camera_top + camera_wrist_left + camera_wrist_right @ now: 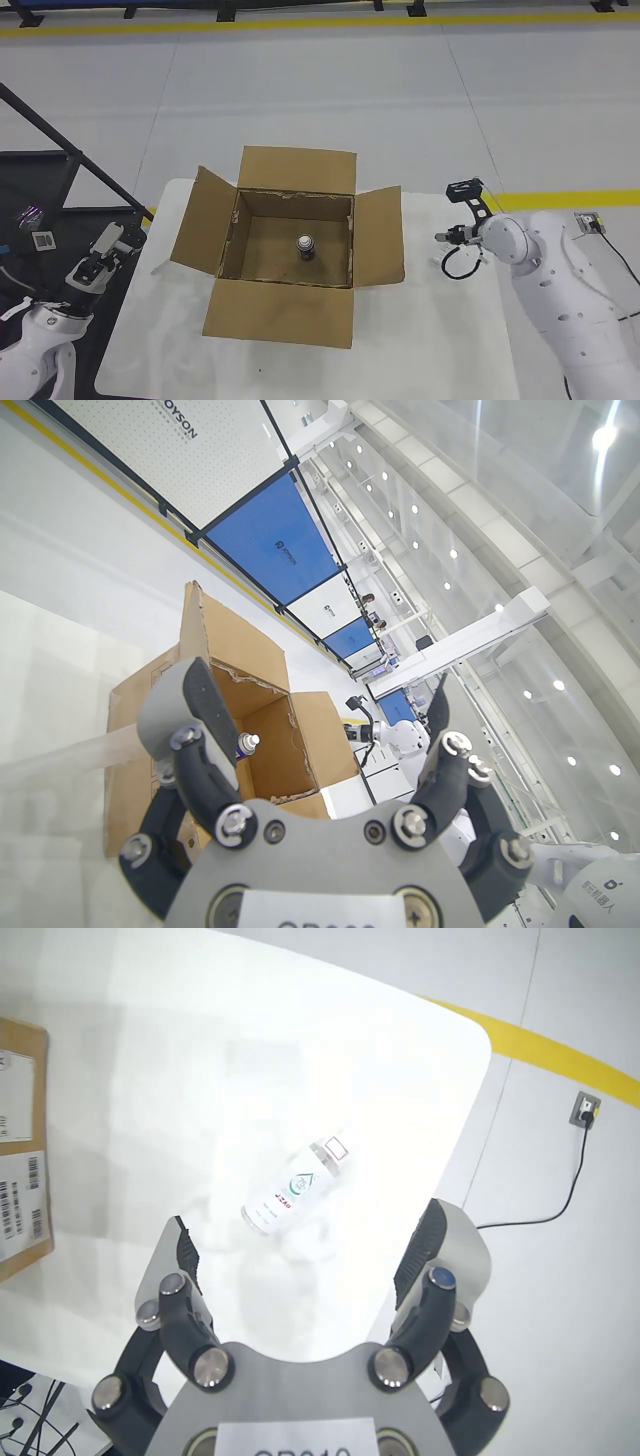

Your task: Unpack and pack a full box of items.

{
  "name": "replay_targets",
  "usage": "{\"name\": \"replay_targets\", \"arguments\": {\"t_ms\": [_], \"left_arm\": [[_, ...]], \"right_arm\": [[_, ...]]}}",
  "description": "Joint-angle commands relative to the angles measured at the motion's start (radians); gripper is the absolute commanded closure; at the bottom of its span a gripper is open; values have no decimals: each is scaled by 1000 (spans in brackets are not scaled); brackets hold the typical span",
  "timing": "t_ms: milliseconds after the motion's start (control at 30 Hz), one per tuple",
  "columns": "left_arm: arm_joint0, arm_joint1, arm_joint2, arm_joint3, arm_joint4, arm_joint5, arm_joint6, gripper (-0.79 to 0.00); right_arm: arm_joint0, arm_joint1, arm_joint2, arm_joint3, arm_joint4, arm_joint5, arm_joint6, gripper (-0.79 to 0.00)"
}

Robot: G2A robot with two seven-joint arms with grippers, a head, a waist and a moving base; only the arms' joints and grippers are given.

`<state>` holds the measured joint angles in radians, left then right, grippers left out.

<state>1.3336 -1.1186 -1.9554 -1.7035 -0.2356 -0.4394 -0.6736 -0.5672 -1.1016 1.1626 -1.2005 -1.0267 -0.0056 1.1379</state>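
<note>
Open cardboard box (290, 300) mid-desk (430, 330), flaps spread, spray can (306, 246) upright inside, labelled bottle (295, 1188) lying on the desk right of the box, right hand (306, 1220) above it, fingers apart, left hand (320, 685) by the desk's left edge, fingers apart.

Left hand (320, 687) spread wide, angled upward; right hand (307, 1220) spread wide, pointing downward.

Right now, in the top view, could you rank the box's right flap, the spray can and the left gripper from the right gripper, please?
1. Right flap, beside the right gripper.
2. Spray can, inside the cardboard box.
3. Left gripper, beyond the box's opposite side.
</note>
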Motion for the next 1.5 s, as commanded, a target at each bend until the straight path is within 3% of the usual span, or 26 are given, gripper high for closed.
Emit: {"name": "replay_targets", "arguments": {"t_ms": [0,200,300,433,567,967,1133,1267,1333,1367,1467], "left_arm": [[0,0,0,0,0,0,0,-785],[0,0,0,0,0,0,0,-785],[0,0,0,0,0,0,0,-785],[0,0,0,0,0,0,0,-785],[0,0,0,0,0,0,0,-785],[0,0,0,0,0,0,0,-785],[0,0,0,0,0,0,0,-785],[0,0,0,0,0,0,0,-785],[0,0,0,0,0,0,0,-785],[0,0,0,0,0,0,0,-785],[0,0,0,0,0,0,0,-785]], "right_arm": [[15,-8,-20,52,9,18,-12,-785],[56,-37,-66,176,70,76,-61,-782],[74,-51,-84,229,101,95,-83,-680],[97,-66,-103,297,126,112,-108,-659],[119,-80,-119,358,142,120,-137,-486],[179,-118,-159,528,189,102,-186,-416],[197,-131,-169,574,203,86,-196,-351],[212,-138,-172,609,213,69,-202,-222],[224,-140,-169,619,220,57,-216,-46],[231,-140,-164,621,225,50,-226,0],[258,-135,-148,608,229,26,-246,0]]}}
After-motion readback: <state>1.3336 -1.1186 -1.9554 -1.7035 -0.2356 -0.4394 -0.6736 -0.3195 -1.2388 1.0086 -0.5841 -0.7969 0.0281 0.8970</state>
